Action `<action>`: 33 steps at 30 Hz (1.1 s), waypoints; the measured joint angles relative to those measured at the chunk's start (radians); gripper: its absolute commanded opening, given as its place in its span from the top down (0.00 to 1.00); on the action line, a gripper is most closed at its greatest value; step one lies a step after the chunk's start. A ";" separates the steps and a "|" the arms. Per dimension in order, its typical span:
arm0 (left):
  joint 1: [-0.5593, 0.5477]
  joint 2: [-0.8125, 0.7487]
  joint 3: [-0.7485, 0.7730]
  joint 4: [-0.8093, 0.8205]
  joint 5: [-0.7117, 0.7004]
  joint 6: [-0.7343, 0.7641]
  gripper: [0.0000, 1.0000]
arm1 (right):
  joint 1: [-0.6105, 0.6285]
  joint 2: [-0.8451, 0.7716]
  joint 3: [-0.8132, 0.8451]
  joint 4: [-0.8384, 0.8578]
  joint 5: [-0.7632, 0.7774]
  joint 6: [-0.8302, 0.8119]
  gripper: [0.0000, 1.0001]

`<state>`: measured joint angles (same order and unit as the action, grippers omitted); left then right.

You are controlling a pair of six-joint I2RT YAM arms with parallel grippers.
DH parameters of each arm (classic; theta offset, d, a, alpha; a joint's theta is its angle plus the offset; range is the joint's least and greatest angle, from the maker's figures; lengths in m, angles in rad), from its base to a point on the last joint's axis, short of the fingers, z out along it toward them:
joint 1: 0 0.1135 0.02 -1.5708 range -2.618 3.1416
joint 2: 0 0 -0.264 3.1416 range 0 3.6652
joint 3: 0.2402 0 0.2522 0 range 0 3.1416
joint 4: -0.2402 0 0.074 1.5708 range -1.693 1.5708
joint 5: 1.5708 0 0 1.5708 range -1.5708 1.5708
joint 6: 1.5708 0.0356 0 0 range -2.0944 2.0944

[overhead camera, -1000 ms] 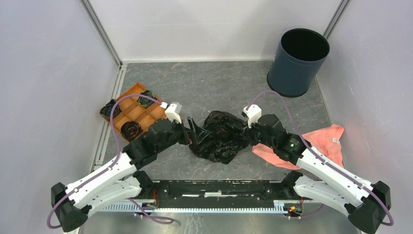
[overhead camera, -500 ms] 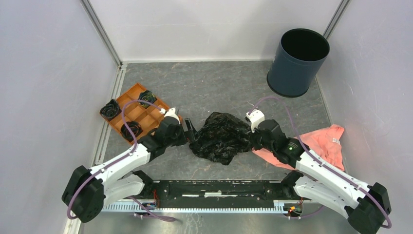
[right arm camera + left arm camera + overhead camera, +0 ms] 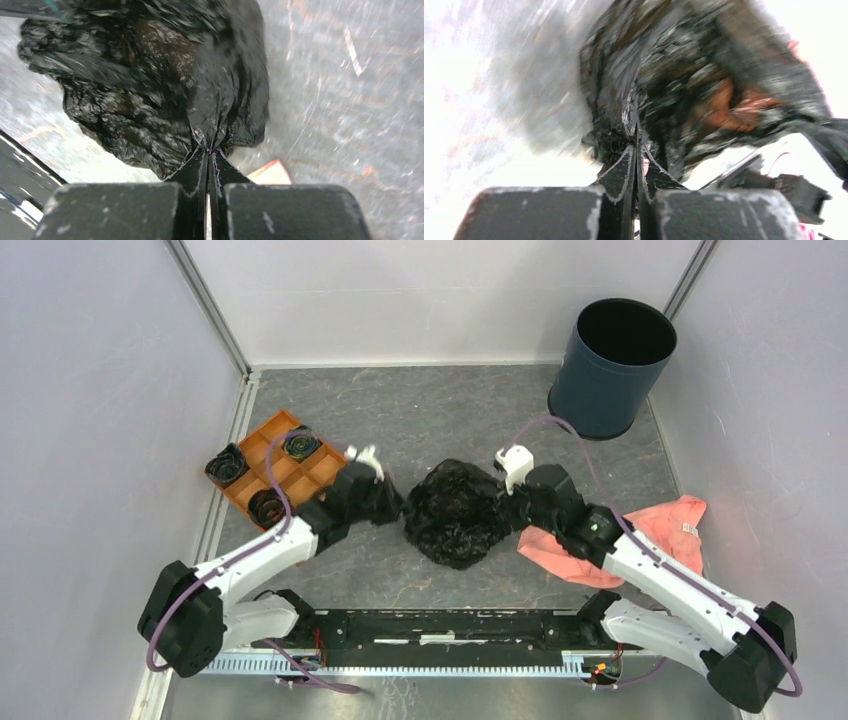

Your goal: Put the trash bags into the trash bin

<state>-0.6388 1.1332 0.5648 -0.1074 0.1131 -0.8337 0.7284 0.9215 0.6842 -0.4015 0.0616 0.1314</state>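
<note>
Bag point(image 3: 455, 525), black and crumpled, mid-table point(image 3: 450, 420) between my two arms, pinched from both sides. My left gripper point(image 3: 636, 146) has closed on a fold of film at the bag's edge. My right gripper point(image 3: 207, 149) is clamped on a gathered twist of it. From above, both sets of fingertips are lost against the black plastic. The left wrist view is smeared with blur. I cannot tell whether this is one bag or several wadded together. The bin point(image 3: 610, 365) stands upright in the far right corner, well apart, its inside too dark to read. The right arm hides part of a pink cloth point(image 3: 665, 530).
</note>
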 measured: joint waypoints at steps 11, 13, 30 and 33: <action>-0.012 -0.150 0.649 -0.066 -0.111 0.147 0.98 | 0.000 0.096 0.605 0.070 -0.134 -0.055 0.99; -0.014 -0.260 0.533 -0.050 -0.160 0.145 0.98 | 0.001 0.013 0.469 0.160 -0.167 -0.050 1.00; -0.013 -0.303 0.357 -0.205 -0.231 0.080 0.98 | 0.002 0.076 0.460 0.156 -0.264 -0.030 1.00; -0.013 -0.400 0.275 -0.117 -0.219 0.076 0.98 | 0.002 0.007 0.412 0.219 -0.249 -0.047 1.00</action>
<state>-0.6521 0.7334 0.8394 -0.2241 -0.1055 -0.7574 0.7303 0.9283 1.0962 -0.1829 -0.1875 0.0841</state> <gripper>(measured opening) 0.029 0.010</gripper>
